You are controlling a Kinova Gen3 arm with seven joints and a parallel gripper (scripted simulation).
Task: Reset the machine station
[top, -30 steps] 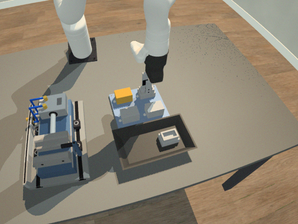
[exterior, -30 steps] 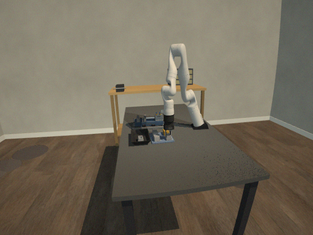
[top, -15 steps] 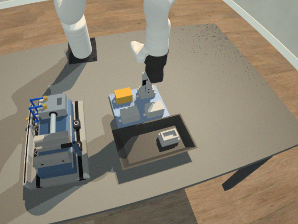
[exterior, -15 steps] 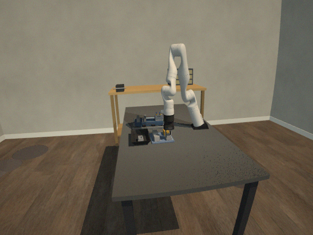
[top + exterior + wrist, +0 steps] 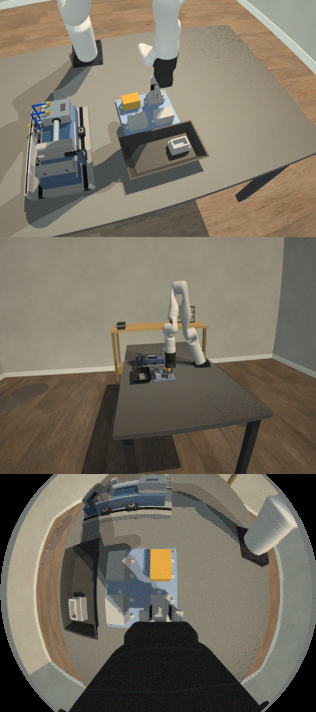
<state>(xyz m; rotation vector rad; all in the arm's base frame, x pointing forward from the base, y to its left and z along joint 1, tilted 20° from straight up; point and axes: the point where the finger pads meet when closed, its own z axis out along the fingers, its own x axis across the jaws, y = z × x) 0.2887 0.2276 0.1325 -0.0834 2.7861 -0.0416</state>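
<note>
Claw point(image 5: 154, 94) point(image 5: 169, 375) point(image 5: 160, 609) grips a gray blank point(image 5: 156, 101) point(image 5: 170, 376) point(image 5: 159, 616) directly beneath it on the plate point(image 5: 168, 99) point(image 5: 163, 380) point(image 5: 173, 586), apparently picking stock for the vise point(image 5: 60, 183) point(image 5: 150, 361) point(image 5: 145, 500) off beyond the brass point(image 5: 131, 101) point(image 5: 160, 565); next calls for a straight lift clear of the pins.

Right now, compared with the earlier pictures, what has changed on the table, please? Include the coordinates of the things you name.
Nothing visibly changed. The gripper point(image 5: 154, 95) point(image 5: 168, 374) point(image 5: 160, 609) stays at the same gray blank point(image 5: 156, 100) point(image 5: 170, 376); the yellow blank point(image 5: 130, 101) point(image 5: 160, 564) and pocketed part point(image 5: 180, 151) point(image 5: 141, 377) point(image 5: 82, 608) also stay put.
</note>
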